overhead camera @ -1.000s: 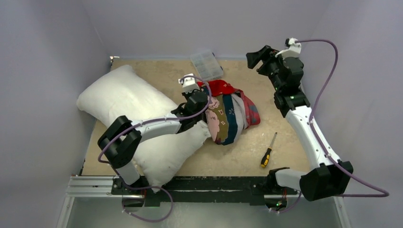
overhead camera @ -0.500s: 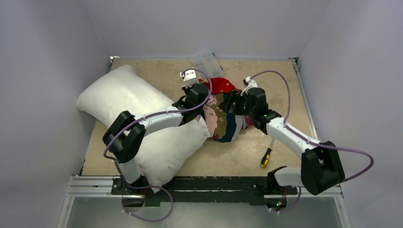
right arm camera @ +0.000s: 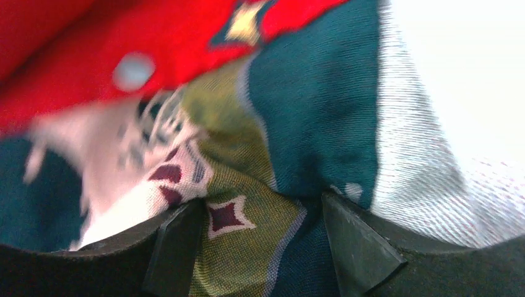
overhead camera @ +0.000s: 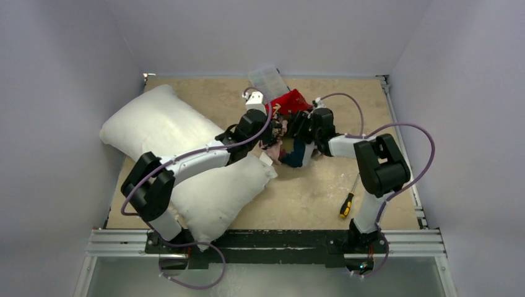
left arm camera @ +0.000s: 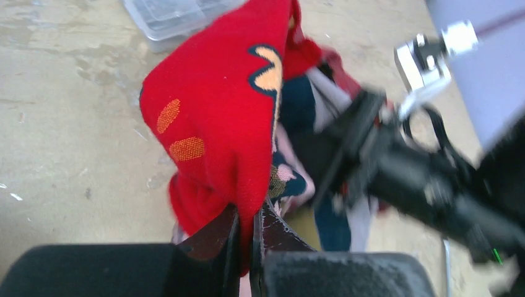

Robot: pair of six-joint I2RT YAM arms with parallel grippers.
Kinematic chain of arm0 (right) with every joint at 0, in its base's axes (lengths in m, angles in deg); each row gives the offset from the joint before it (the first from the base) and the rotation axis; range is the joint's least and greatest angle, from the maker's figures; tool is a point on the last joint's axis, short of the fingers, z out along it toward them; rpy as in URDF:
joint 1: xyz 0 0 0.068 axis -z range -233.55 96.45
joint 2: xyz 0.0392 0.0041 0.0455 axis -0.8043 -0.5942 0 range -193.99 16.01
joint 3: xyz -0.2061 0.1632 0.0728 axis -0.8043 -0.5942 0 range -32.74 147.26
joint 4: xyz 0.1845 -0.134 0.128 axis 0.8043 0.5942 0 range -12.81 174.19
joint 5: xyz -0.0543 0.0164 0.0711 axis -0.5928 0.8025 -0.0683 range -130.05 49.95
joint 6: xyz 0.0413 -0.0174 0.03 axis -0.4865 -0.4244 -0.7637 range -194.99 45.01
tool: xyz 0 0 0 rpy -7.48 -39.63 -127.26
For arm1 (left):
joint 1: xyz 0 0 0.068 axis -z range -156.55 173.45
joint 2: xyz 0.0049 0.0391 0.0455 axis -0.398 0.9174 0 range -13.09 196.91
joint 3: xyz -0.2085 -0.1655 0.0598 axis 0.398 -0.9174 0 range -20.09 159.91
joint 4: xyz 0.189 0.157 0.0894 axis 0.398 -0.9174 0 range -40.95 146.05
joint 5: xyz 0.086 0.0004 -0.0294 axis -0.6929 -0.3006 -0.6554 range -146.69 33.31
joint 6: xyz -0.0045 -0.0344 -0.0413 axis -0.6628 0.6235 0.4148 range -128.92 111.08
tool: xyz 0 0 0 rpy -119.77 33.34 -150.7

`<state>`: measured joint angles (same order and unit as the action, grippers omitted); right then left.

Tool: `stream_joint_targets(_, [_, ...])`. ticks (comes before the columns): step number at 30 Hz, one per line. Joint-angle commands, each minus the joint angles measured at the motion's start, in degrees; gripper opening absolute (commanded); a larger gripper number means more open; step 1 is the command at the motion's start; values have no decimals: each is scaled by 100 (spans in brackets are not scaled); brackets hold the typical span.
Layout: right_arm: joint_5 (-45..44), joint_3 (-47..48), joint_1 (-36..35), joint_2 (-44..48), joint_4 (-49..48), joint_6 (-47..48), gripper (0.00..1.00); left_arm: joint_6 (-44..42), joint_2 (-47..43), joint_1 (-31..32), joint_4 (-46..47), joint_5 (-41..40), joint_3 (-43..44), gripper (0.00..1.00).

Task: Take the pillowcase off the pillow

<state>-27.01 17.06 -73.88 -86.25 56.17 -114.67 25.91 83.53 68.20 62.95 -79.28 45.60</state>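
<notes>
Pillowcase [overhead camera: 290,102] lies bunched on the table [overhead camera: 322,192], just right of the pillow [overhead camera: 213,192] corner. Left hand [left arm camera: 246,235] is clamped on a red fold; right hand [right arm camera: 266,235] has fingers apart, pressed into cloth. Probably best: close it, then draw rightward, away from the pillow.
</notes>
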Motion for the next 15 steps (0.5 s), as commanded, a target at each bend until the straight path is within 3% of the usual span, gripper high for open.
stream_joint_targets(1, [-663,541,900,-521,-633,-473,73,40,-772,38,-276,1047,-304,4])
stream_joint_targets(7, [-829,811,1336,-259,-487,-372,74,64,-1523,-69,-679,871,-635,39])
stream_joint_targets(15, [-1437,772,1364,1040,154,-112,78,359,-2870,-921,-1637,858,-1197,56])
